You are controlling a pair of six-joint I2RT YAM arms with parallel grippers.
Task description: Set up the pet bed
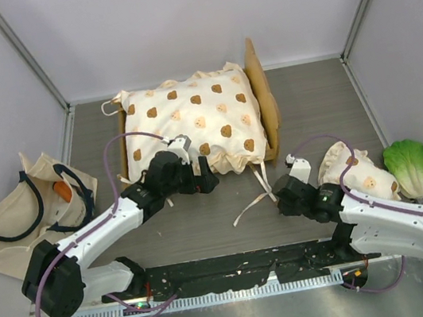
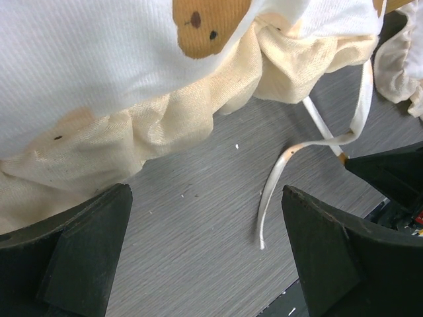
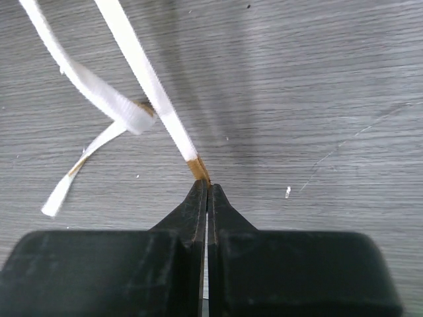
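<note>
The pet bed [image 1: 265, 102], a light-wood frame, lies at the back middle with its cream bear-print cushion [image 1: 190, 122] spread over it. My left gripper [image 1: 203, 182] stands open at the cushion's near edge. In the left wrist view the ruffled cushion hem [image 2: 198, 99] lies just ahead of the left gripper [image 2: 206, 218], with bare table and a loose white tie ribbon [image 2: 277, 185] between the fingers. My right gripper [image 3: 207, 188] is shut on the brown tip of a white tie ribbon [image 3: 149, 82]. From above, that right gripper [image 1: 280, 196] sits beside the ribbons [image 1: 255, 204] trailing off the cushion's near right corner.
A beige tote bag [image 1: 19, 217] with black handles lies at the left. A small bear-print pillow [image 1: 356, 172] and a green lettuce toy [image 1: 407, 164] lie at the right, close to my right arm. Grey walls close in the table on three sides.
</note>
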